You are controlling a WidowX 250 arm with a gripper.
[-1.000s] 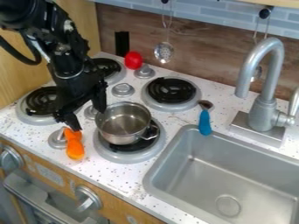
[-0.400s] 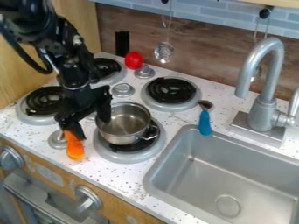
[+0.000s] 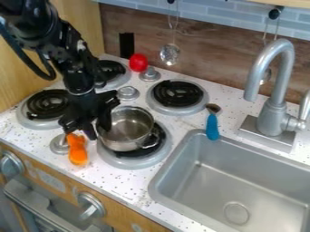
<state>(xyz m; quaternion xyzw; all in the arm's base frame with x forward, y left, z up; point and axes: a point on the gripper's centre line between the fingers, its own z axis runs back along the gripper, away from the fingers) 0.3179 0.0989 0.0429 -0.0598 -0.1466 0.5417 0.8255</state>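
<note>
Where black tool (image 3: pixel 97 133) touches | shiny, round metal pot (image 3: pixel 126 141) | speckled countertop (image 3: pixel 128 182)

Gripper (image 3: pixel 97 131) covers left rim of pot (image 3: pixel 124 145); I can't tell if pinched. Orange object's (image 3: pixel 77 154) top end visible. Arm hides part of rear-left burner (image 3: pixel 113 68). Sink (image 3: pixel 153 183) cut off right.

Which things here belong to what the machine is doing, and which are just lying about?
Apparently in use:
- black metal pincer, at the pot's near-left side
- shiny round metal pot, on a burner

Lying about:
- orange elongated object, beside the pincer
- red rounded object
- blue-handled utensil, by the sink
</note>
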